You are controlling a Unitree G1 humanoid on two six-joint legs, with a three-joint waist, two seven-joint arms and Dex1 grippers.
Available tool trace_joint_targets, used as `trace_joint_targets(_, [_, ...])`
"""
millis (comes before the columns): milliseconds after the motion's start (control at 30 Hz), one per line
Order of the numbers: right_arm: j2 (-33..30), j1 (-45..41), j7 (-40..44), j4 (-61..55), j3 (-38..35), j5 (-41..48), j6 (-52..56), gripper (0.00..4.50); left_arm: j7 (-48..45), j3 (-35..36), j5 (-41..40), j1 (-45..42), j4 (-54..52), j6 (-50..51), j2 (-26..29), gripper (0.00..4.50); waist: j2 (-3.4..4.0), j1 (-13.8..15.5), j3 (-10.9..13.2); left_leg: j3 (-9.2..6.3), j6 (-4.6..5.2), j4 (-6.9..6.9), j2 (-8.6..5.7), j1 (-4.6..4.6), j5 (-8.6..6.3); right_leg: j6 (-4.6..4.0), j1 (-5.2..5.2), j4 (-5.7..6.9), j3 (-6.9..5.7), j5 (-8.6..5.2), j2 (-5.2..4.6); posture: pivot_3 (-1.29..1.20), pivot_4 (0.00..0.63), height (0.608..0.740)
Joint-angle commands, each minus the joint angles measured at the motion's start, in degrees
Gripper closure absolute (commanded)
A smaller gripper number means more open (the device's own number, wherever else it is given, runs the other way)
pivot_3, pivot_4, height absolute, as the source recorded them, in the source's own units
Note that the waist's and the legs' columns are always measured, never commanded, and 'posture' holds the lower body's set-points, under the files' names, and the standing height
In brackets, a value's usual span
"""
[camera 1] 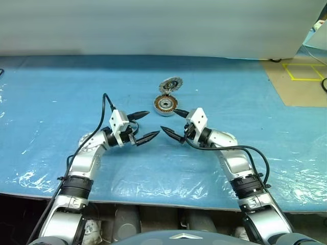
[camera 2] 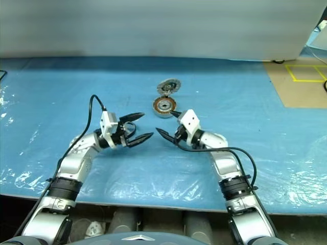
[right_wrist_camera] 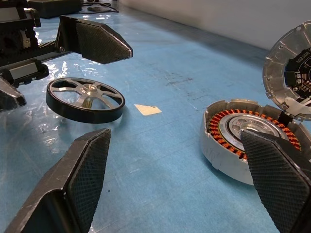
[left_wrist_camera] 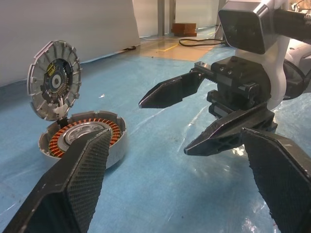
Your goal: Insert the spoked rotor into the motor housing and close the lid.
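The motor housing (camera 1: 166,105) lies flat on the blue sheet, its copper windings (right_wrist_camera: 223,126) ringing a silver centre. Its lid (camera 1: 170,84) stands upright, hinged open at the housing's far edge, with a ribbed rim and a dark inside face. The spoked rotor (right_wrist_camera: 85,99), dark-rimmed with silver spokes, lies flat on the sheet beside my left arm. My left gripper (camera 1: 154,123) and right gripper (camera 1: 169,120) are both open and empty. They point at each other, tips close together, just in front of the housing.
A crinkled blue sheet (camera 1: 51,102) covers the table up to its front edge (camera 1: 153,196). A small pale scrap (right_wrist_camera: 147,109) lies between rotor and housing. Yellow tape (camera 1: 306,71) marks a brown patch of the table at the far right. A pale wall (camera 1: 153,25) closes the back.
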Motion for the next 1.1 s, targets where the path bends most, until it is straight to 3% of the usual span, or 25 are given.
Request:
trace_joint_targets(33, [-0.6, -0.1, 0.2, -2.8, -0.8, 0.4, -0.6, 0.03, -0.5, 1.6, -0.9, -0.6, -0.5, -1.5, 0.8, 0.0, 0.0, 0.0, 0.0, 0.0, 0.0, 0.0, 0.0, 0.0, 0.0, 0.0, 0.0, 0.0, 0.0, 0.0, 0.0, 0.0, 0.15, 0.74])
trace_joint_targets(400, [-4.4, 0.8, 6.1, -6.1, -1.3, 4.4, 3.6, 0.03, -1.0, 3.0, -0.6, 0.1, 2.6, -4.9, 1.1, 0.0, 0.0, 0.0, 0.0, 0.0, 0.02, 0.0, 0.0, 0.01, 0.0, 0.0, 0.0, 0.0, 0.0, 0.0, 0.0, 0.0, 0.15, 0.74])
trace_joint_targets(1100, [-4.7, 1.0, 6.3, -6.7, -1.2, 4.3, 4.9, 0.03, -1.4, 2.7, -0.7, -0.1, 3.2, -5.2, 0.8, 0.0, -0.01, 0.0, 0.0, 0.0, 0.04, 0.0, 0.01, 0.0, 0.02, 0.0, 0.0, 0.0, 0.0, 0.0, 0.0, 0.0, 0.15, 0.74])
